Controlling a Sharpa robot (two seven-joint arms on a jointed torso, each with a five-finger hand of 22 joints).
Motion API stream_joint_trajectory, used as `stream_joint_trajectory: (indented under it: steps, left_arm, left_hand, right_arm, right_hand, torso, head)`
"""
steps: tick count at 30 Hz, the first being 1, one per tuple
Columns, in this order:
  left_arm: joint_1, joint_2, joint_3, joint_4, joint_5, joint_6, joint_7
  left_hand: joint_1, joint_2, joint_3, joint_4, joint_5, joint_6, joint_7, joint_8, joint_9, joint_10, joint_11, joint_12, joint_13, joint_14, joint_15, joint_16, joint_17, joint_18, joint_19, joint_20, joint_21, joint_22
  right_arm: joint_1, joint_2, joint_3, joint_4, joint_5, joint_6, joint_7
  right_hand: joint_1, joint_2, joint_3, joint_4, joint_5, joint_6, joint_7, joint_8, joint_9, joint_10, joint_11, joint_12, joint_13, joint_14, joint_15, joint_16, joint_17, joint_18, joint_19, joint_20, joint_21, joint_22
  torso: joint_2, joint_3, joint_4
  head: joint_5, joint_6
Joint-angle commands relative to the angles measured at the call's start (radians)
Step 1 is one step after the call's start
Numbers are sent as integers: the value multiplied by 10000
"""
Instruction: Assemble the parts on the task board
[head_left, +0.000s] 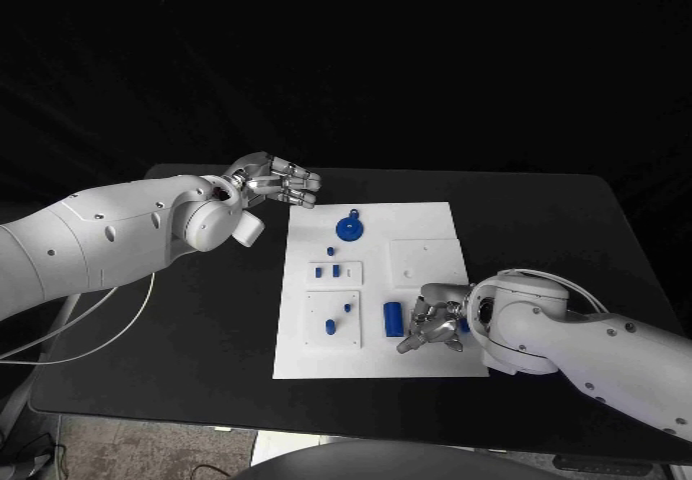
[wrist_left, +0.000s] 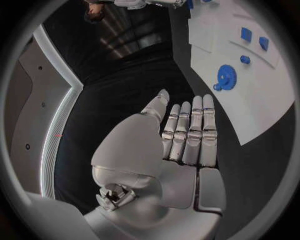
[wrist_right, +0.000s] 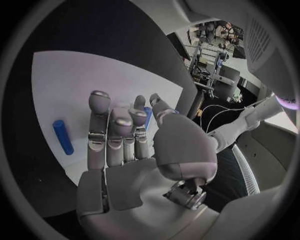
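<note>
right hand down on the task board, left hand off its far corner

right fingers curl around a small blue part; whether it is gripped, cannot tell. blue cylinder lies just beside that hand. left hand's fingers are straight, close together, holding nothing. blue gear sits near the board's far end.

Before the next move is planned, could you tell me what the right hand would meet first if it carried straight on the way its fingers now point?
Probably the white task board, just beyond the right hand; depth is unclear.
</note>
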Motion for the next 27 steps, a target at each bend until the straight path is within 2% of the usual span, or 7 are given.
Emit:
stream_joint_trajectory:
  steps: [1,9,11,14,16,23,27]
  left_arm:
    - [0,3,3,-3,-15,166,58]
    - [0,-18,1,3,-16,92,152]
    - [0,-34,1,16,-16,76,187]
    - [0,-92,-1,53,-48,53,236]
    - [0,-148,-5,78,-88,27,272]
    - [-1,-261,-10,124,-116,0,384]
    - [-1,-307,-11,141,-111,-4,432]
  left_hand:
    - [-59,16,17,50,40,-15,-40,5,0,-16,10,42,-5,-84,3,21,4,-3,42,8,20,-21]
    - [-59,16,17,50,40,-15,-40,5,0,-16,10,42,-5,-84,3,21,4,-3,42,8,20,-21]
    - [-68,11,14,54,34,-8,-43,6,0,-5,7,42,-5,-68,-1,24,7,-4,48,5,25,-24]
    - [-80,8,7,61,29,-5,-44,6,1,4,5,44,-4,-66,-1,23,7,-4,50,5,26,-25]
    - [-80,8,7,61,29,-5,-44,6,1,4,5,44,-4,-66,-1,23,7,-4,50,5,26,-25]
    - [-120,2,-17,96,3,3,-48,4,0,20,0,42,-4,-55,-3,22,10,-9,57,5,28,-30]
    - [-143,5,-29,115,-10,0,-46,5,0,24,0,44,-4,-50,-3,23,11,-10,61,6,28,-32]
  right_arm:
    - [-1,-173,116,154,783,-3,513]
    - [1,-833,640,498,1070,-1329,941]
    - [1,-1002,772,478,1098,-1517,962]
    - [2,-1229,910,317,1120,-1695,939]
    - [3,-1400,972,114,1119,-1755,942]
    - [3,-1756,1030,-176,846,-1462,737]
    - [0,-1857,1040,-218,115,-1115,358]
  right_hand:
    - [91,24,-84,-7,36,-90,-5,6,-39,-79,21,-29,-4,-17,-23,-42,-10,-153,394,-41,-23,-13]
    - [159,172,-62,95,-18,-807,285,6,-1662,-165,195,-45,-50,-11,75,-60,-2,-59,399,35,-73,-20]
    - [211,200,136,17,5,-812,353,-1,-2849,-160,208,-55,-85,-12,138,-38,20,28,399,102,-23,7]
    - [574,813,686,-270,-495,-1225,463,-30,-3513,-183,274,-73,-102,-9,134,-31,26,47,405,115,23,29]
    - [203,594,1786,-611,-551,-1184,503,12,-4534,-194,320,-91,-117,-4,182,-39,27,92,398,172,12,32]
    - [-235,477,1778,-584,-490,-1109,566,-6,-5047,-158,333,-88,-139,-4,189,-18,37,65,401,170,79,63]
    - [-447,89,1671,-160,-562,-949,536,35,-5107,-94,326,-14,-93,15,194,38,81,58,416,175,172,93]
  torso:
    - [-3,-2,-7]
    - [-3,-3,-25]
    - [-6,0,-28]
    - [-3,3,-56]
    - [0,9,-70]
    - [0,12,-52]
    - [6,8,-59]
  head:
    - [-17,12]
    - [-169,46]
    - [-231,56]
    - [-322,86]
    - [-386,92]
    - [-550,105]
    - [-595,104]
